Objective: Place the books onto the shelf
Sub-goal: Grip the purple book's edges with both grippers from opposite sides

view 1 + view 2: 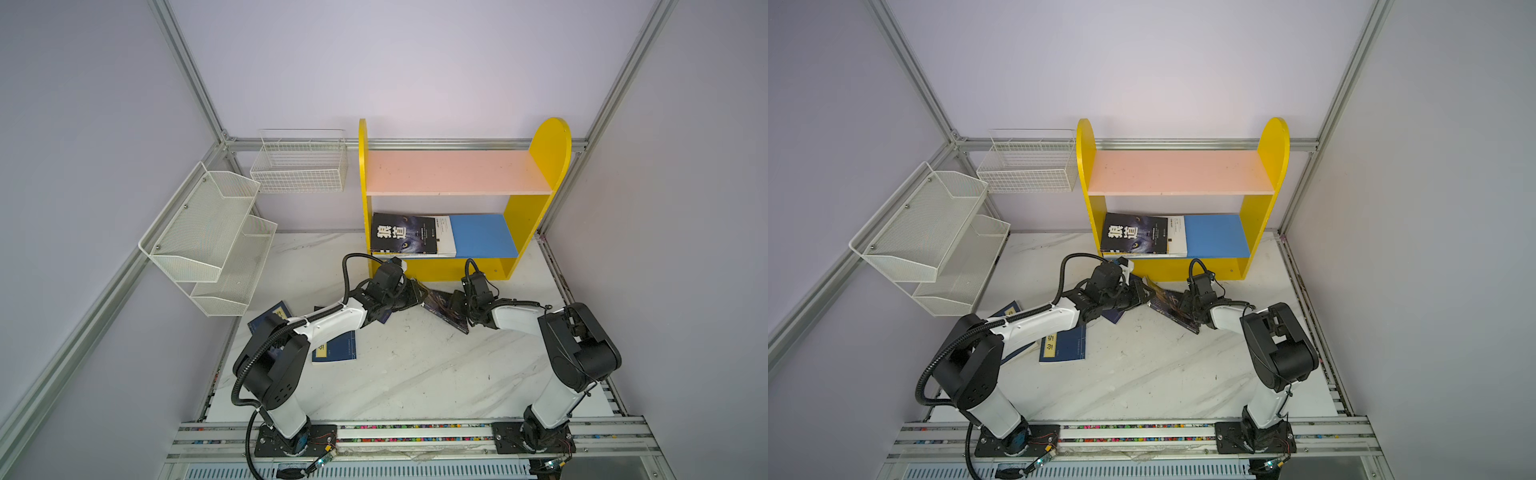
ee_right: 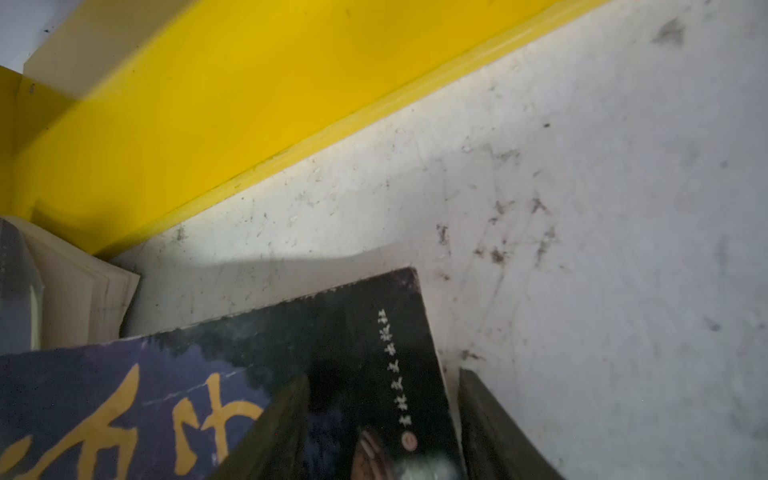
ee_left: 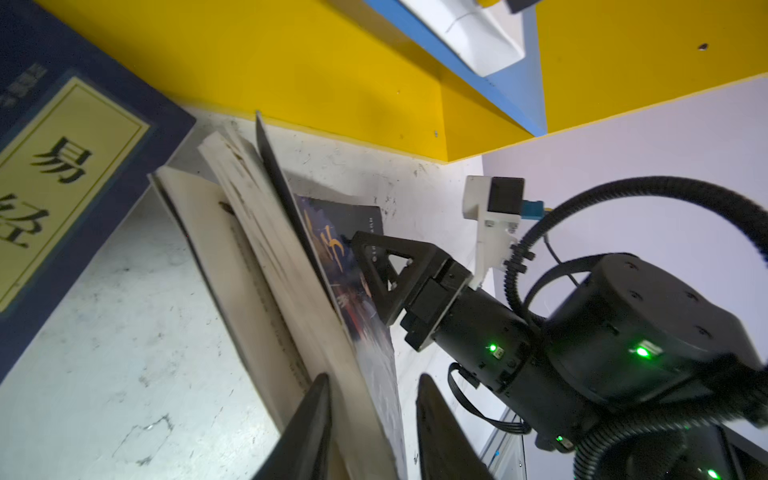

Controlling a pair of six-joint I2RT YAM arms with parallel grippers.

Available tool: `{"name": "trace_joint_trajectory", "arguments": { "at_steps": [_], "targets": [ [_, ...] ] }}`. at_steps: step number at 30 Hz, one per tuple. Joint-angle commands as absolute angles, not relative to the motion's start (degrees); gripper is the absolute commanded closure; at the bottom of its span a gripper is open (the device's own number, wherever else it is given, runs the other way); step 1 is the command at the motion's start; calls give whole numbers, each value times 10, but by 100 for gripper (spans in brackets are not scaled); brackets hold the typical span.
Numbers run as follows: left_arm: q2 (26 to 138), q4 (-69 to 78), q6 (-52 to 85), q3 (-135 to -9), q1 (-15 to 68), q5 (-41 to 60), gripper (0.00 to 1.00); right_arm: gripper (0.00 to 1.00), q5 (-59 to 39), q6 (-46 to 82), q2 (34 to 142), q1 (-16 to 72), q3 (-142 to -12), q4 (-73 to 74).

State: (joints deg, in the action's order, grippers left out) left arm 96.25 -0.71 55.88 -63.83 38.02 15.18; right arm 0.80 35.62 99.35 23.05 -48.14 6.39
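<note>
before shelf point(image 1: 449, 270), dark book point(image 1: 442, 309) tilted, long axis diagonal

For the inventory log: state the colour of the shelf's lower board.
Lower board is blue, clearest in a top view.

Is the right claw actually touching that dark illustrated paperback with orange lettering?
Touching. The left wrist view shows a black finger of the right gripper lying against the cover of the dark illustrated paperback.

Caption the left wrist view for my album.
Left gripper straddling a tipped-up dark illustrated book, right gripper against its cover, yellow shelf behind.
</note>
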Motion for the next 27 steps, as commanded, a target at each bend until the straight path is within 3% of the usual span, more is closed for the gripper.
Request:
{"name": "trace_joint_trajectory", "arguments": {
  "at_steps": [1, 13, 20, 27],
  "targets": [
    [967, 4, 565, -629, 395, 198, 73, 42, -76, 367, 1026, 250, -466, 1],
    [992, -66, 562, -652, 394, 197, 96, 43, -73, 383, 999, 250, -438, 7],
    [965, -89, 539, -651, 393, 214, 100, 25, -89, 390, 955, 249, -461, 0],
    [901, -124, 507, -650, 389, 212, 100, 15, -163, 390, 867, 220, -457, -11]
  ]
}}
